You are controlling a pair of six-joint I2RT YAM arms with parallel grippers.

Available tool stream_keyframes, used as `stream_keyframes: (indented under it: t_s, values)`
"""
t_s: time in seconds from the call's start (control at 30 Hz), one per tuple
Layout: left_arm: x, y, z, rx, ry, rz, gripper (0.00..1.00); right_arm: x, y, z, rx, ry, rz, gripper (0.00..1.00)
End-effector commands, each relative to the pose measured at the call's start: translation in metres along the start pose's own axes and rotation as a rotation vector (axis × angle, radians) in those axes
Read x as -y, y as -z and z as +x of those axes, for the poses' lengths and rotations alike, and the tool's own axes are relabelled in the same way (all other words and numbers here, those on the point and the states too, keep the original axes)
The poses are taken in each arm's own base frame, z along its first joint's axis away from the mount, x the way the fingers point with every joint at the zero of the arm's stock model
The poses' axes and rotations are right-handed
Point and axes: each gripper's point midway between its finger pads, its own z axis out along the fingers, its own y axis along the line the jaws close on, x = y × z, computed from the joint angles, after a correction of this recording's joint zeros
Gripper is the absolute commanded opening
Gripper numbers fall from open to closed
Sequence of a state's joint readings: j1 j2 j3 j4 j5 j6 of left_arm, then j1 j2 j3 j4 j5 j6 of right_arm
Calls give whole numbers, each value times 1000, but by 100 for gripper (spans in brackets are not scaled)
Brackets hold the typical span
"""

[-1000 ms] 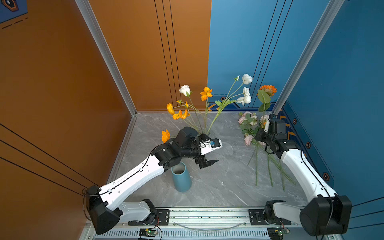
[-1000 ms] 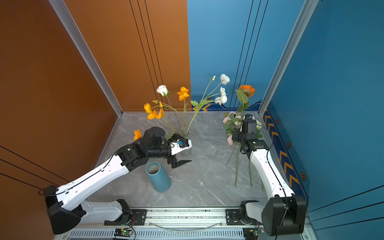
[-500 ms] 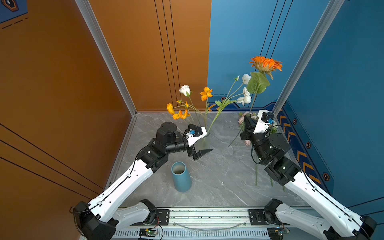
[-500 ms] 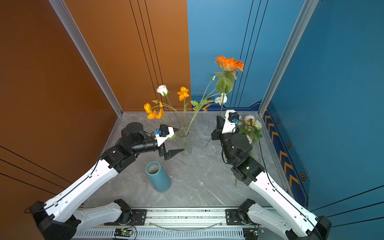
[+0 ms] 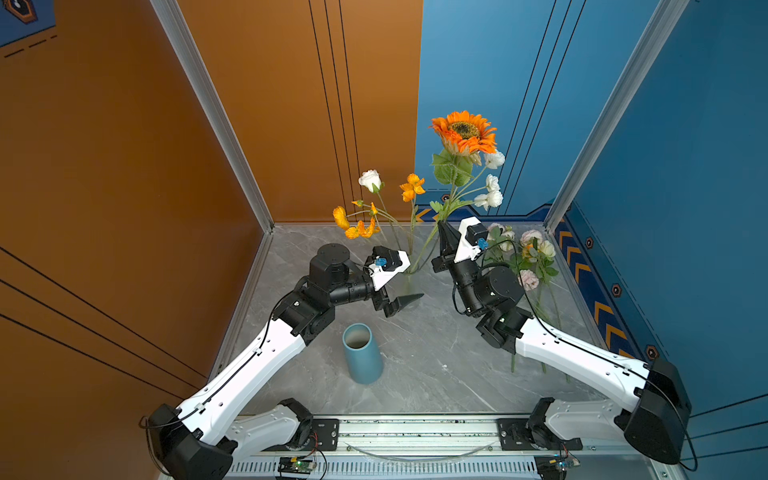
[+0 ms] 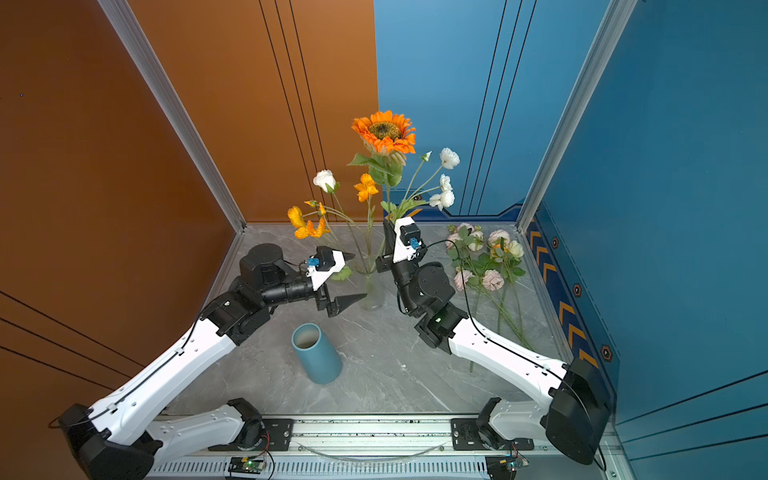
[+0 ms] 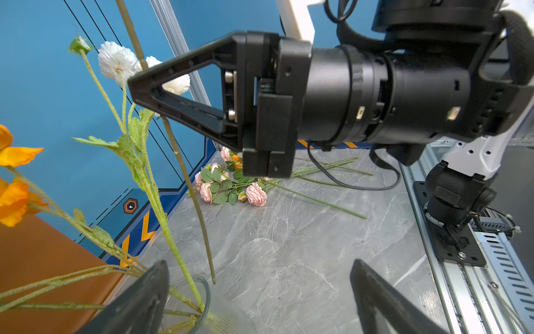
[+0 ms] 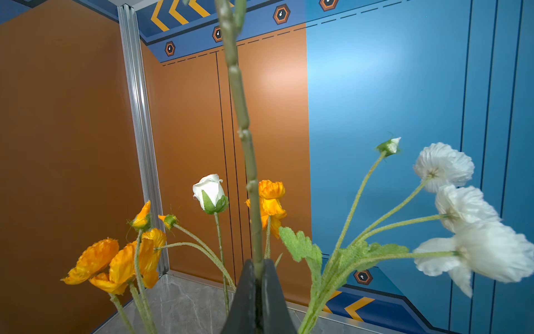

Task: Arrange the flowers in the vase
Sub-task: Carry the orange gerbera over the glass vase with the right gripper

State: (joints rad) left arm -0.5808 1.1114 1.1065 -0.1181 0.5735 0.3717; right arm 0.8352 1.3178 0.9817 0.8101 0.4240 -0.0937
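Behind right hand (image 7: 130,84), sunflower stem's middle (image 7: 185,170)

Sunflower (image 5: 464,132): lifted off the loose flower pile (image 5: 528,257), now upright, stem pinched in the right jaws, beside the glass vase (image 6: 371,293). Left arm (image 5: 266,353): drawn back leftward.
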Motion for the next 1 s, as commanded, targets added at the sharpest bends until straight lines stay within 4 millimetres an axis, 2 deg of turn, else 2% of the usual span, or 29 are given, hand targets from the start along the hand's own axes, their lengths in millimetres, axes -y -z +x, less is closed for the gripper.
stream_keyframes:
  t_s: [0.0, 0.3, 0.5, 0.97]
  values:
    - [-2, 6, -4, 24, 3, -9, 98, 2, -4, -37, 160, -66, 24, 0]
    - [-8, 11, -5, 29, 3, -29, 98, -12, -20, -5, 149, -11, 10, 0]
    - [-11, 13, -6, 42, 12, -31, 98, -8, -25, 22, 109, 20, 46, 0]
    - [-17, 15, -5, 41, 24, -40, 98, -18, -32, 82, 27, 84, 30, 0]
